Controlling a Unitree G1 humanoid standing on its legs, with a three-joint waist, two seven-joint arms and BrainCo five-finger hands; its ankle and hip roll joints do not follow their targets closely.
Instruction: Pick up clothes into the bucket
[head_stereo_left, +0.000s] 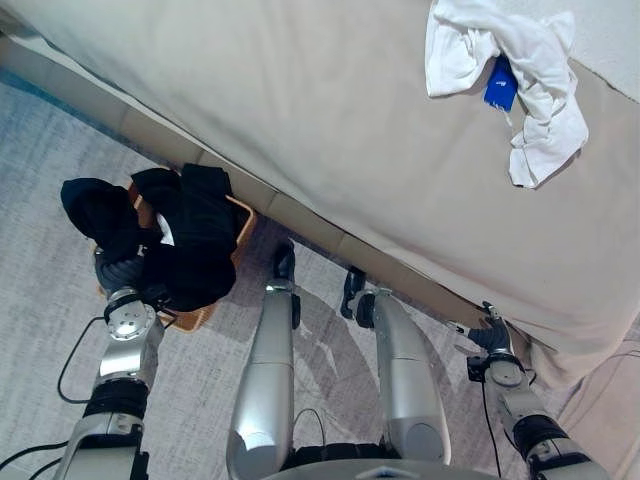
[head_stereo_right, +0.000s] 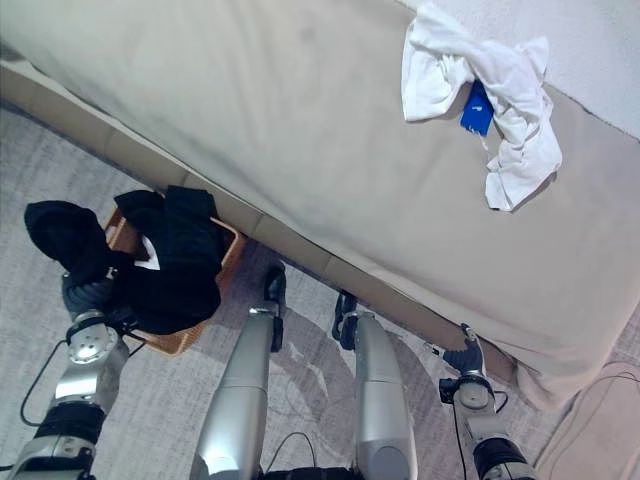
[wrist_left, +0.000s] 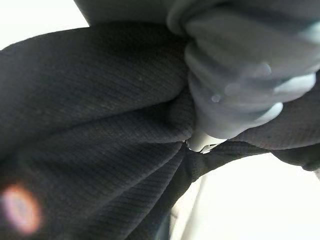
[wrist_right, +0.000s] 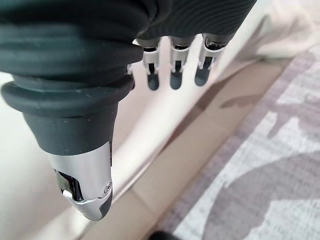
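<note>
A brown wicker basket (head_stereo_left: 196, 318) stands on the rug beside the bed, with black clothes (head_stereo_left: 192, 240) heaped in and over it. My left hand (head_stereo_left: 118, 270) is at the basket's left side, shut on a bunch of black garment (wrist_left: 100, 125) that bulges up and out past the rim (head_stereo_left: 90, 208). A white garment (head_stereo_left: 520, 70) with a blue tag (head_stereo_left: 501, 84) lies crumpled on the bed at the far right. My right hand (head_stereo_left: 490, 338) hangs low by the bed's edge, its fingers (wrist_right: 175, 75) relaxed and holding nothing.
The bed (head_stereo_left: 300, 110) with a beige sheet runs across the upper view, its side panel (head_stereo_left: 330, 240) slanting down to the right. A grey patterned rug (head_stereo_left: 40, 170) covers the floor in front.
</note>
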